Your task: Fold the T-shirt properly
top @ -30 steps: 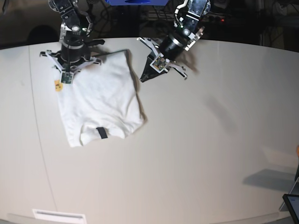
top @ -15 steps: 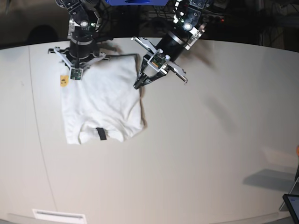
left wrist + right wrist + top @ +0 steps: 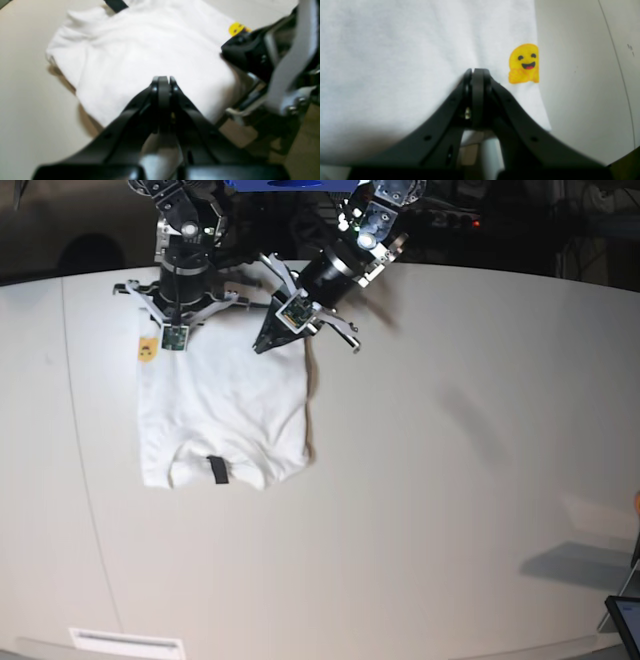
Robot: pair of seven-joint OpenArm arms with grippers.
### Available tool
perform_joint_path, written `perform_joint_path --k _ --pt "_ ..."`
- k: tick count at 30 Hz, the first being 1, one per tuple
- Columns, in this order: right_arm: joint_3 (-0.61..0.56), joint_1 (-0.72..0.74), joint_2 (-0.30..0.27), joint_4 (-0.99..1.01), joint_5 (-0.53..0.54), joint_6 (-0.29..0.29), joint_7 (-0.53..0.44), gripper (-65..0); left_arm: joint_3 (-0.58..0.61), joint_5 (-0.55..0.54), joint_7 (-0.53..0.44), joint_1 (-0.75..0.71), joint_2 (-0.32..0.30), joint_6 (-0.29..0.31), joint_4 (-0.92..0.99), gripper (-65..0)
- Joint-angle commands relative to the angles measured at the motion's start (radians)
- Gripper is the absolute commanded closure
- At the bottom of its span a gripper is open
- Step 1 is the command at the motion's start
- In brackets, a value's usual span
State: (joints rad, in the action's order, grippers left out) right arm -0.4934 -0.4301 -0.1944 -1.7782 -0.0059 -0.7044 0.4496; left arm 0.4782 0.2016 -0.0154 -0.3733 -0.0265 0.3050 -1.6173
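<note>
The T-shirt [image 3: 220, 405] lies folded, plain white side up, at the table's far left, its small black neck tag [image 3: 217, 468] at the near edge. A yellow smiley print [image 3: 147, 348] shows at its far left corner. My right gripper [image 3: 173, 345] is shut, its tip above the table just beside the smiley [image 3: 524, 63]. My left gripper [image 3: 262, 348] is shut too, its tip over the shirt's far right corner [image 3: 140, 50]. Whether cloth is pinched between either pair of fingers does not show.
The pale table [image 3: 420, 500] stretches to the right and front of the shirt. A seam line [image 3: 85, 480] runs down its left side. A white label [image 3: 125, 643] sits at the front edge and a dark screen [image 3: 625, 620] at the front right corner.
The shut right gripper moved slightly right; the left one came from beside the shirt to its far right corner. The shirt turned from tilted to square and shifted slightly right.
</note>
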Motion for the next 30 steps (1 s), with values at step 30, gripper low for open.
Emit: perform_joint_path --k 30 --pt "0.181 -0.048 0.011 -0.084 0.01 0.006 0.002 -4.9 -0.134 -0.012 -0.022 0.023 0.004 -0.023 0.11 0.0"
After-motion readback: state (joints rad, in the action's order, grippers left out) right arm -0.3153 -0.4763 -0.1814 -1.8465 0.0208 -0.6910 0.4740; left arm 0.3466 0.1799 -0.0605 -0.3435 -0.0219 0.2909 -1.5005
